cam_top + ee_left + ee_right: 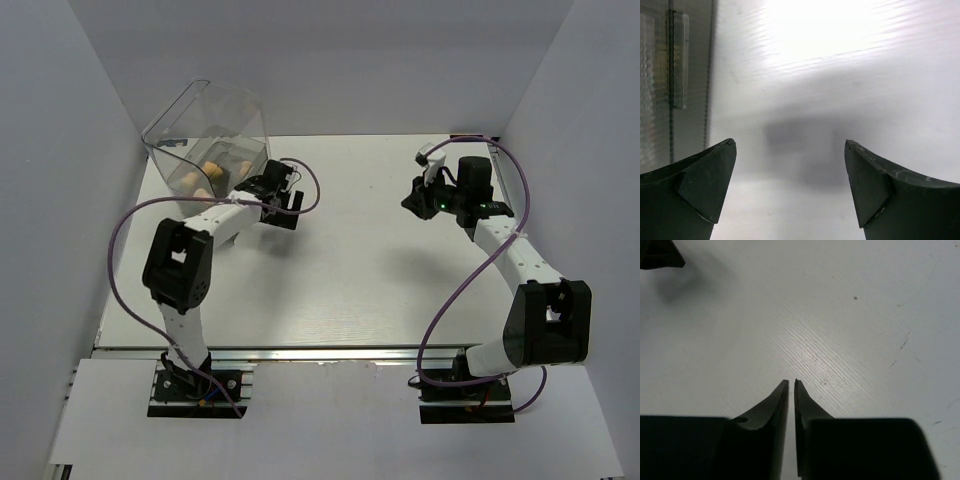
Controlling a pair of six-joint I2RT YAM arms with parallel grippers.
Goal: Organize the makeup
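Sponges [212, 168], tan, rounded (small lumps), inside clear glossy plastic box [200, 105]

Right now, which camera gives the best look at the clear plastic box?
The top external view: the whole clear box shows far left, tan sponges inside. The left wrist view catches only a strip at its left edge, perhaps the box's wall. The right wrist view shows none of it.
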